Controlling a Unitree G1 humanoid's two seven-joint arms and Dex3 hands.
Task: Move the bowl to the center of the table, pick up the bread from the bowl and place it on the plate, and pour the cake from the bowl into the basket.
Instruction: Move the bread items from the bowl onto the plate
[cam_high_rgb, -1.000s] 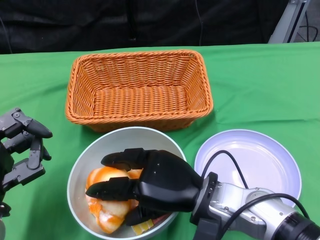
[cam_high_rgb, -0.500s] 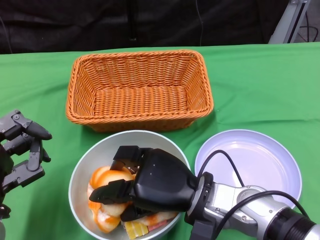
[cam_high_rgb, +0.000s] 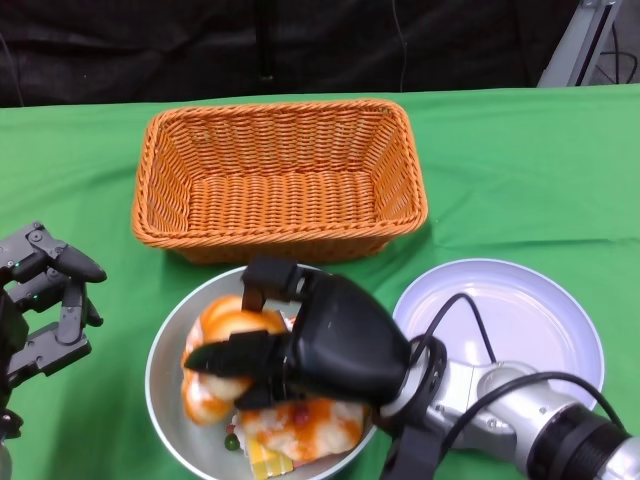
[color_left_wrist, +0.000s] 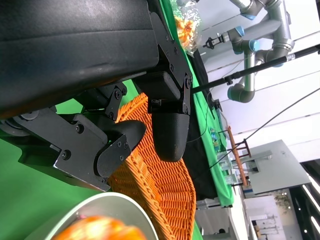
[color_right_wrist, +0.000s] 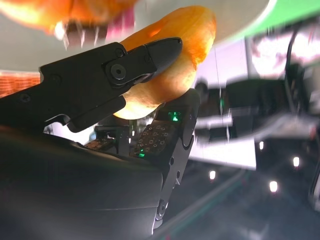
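Note:
A grey bowl (cam_high_rgb: 166, 385) sits near the table's front edge, just before the basket. My right hand (cam_high_rgb: 315, 345) grips an orange bread roll (cam_high_rgb: 220, 330) and holds it raised above the bowl's inside. The right wrist view shows the bread roll (color_right_wrist: 172, 65) clamped between the black fingers (color_right_wrist: 115, 75). Under the hand lies a glazed cake (cam_high_rgb: 300, 425) with a yellow piece beside it. The white plate (cam_high_rgb: 520, 320) stands empty to the bowl's right. My left hand (cam_high_rgb: 40, 300) hovers left of the bowl, fingers apart and holding nothing.
An empty orange wicker basket (cam_high_rgb: 280, 180) stands behind the bowl; the left wrist view shows its rim (color_left_wrist: 160, 185) too. Green cloth covers the table. A black curtain hangs behind it.
My right hand closed on the bread roll and lifted it up and toward the basket side of the bowl, uncovering the cake beneath. The left hand stayed put.

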